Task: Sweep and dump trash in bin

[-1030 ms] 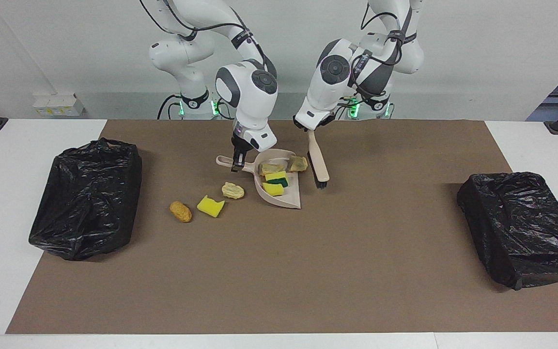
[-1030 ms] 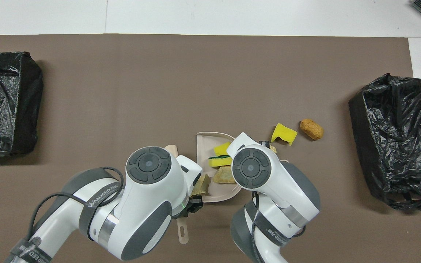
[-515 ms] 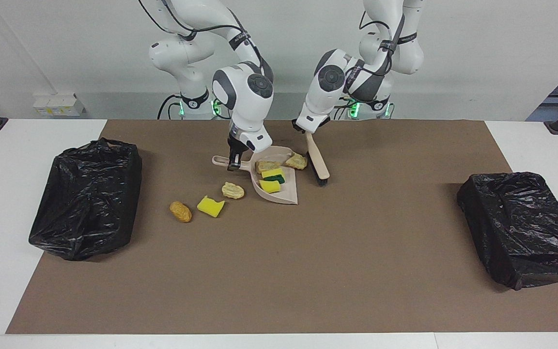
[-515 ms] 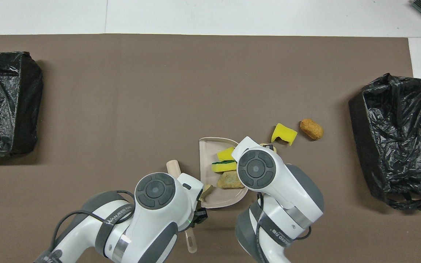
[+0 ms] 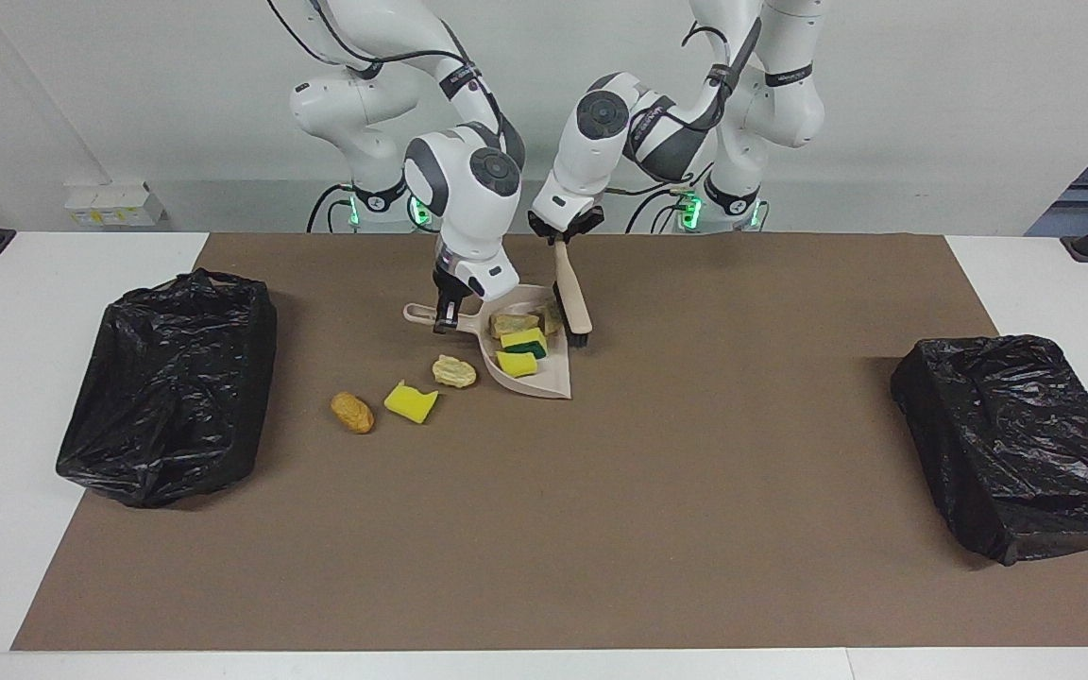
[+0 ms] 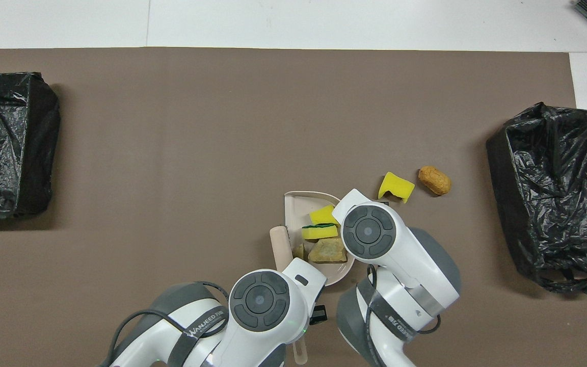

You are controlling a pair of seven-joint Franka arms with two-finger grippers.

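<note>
The dustpan (image 5: 530, 364) handle is clamped in the right hand (image 5: 447, 319); the brush (image 5: 570, 300) is gripped tight by the left hand (image 5: 563, 231), bristles at the pan's edge. Four trash scraps (image 5: 518, 338) are piled in the pan near the worktop's robot edge. Three more (image 5: 410, 401) are left on the brown mat (image 5: 601, 529), toward the black-bagged bin (image 5: 166, 387) at the right arm's end.

On the brown mat (image 5: 601, 529), the beige dustpan (image 5: 544, 378) holds a plain yellow sponge piece (image 5: 516, 364), a yellow one with a green face (image 5: 527, 342) and tan lumps (image 5: 512, 323). Beside the dustpan, toward the right arm's end, lie a pale tan lump (image 5: 454, 371), a yellow sponge scrap (image 5: 410, 401) and an orange-brown lump (image 5: 352, 413). The brush (image 5: 572, 300) at the dustpan's rim is beige with black bristles; both bins (image 5: 166, 373) wear glossy black bags, and the arms are white with grey joints.
</note>
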